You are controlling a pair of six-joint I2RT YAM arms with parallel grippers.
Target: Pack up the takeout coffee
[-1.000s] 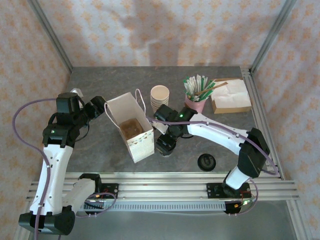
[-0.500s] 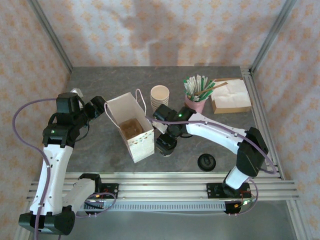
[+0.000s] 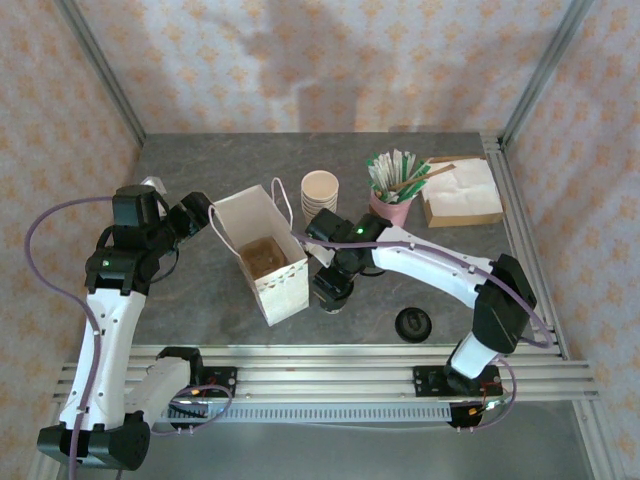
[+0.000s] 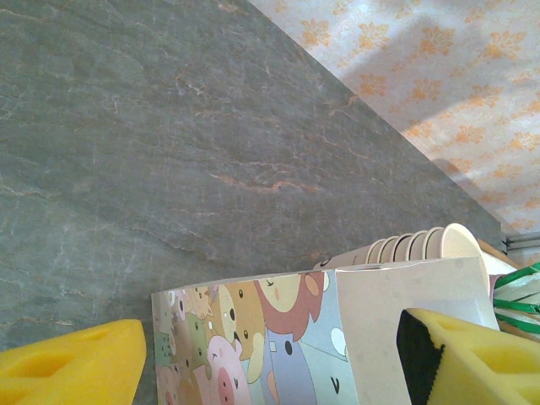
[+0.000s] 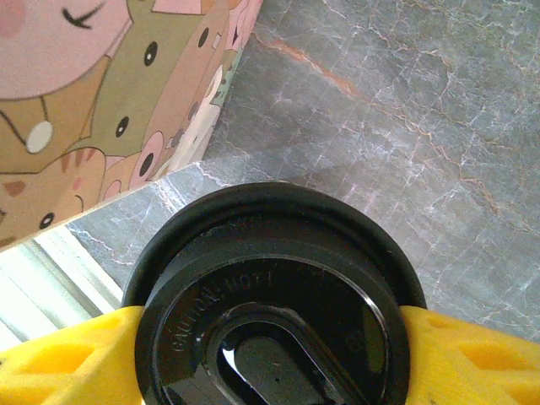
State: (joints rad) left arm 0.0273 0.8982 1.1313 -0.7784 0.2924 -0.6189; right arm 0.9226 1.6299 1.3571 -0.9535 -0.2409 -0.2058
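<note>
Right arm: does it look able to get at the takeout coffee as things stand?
Likely yes: the right gripper sits around the takeout coffee, a yellow finger on each side, nothing between; the white paper bag stands beside, apart.

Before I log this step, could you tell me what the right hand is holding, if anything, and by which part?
Nothing yet; the takeout coffee only stands between the open fingers, at its black lid.

Black-lidded takeout coffee [image 5: 274, 321], cartoon-animal bag [image 5: 101, 93] (pastel), grey veined table [image 5: 405, 126]
</note>
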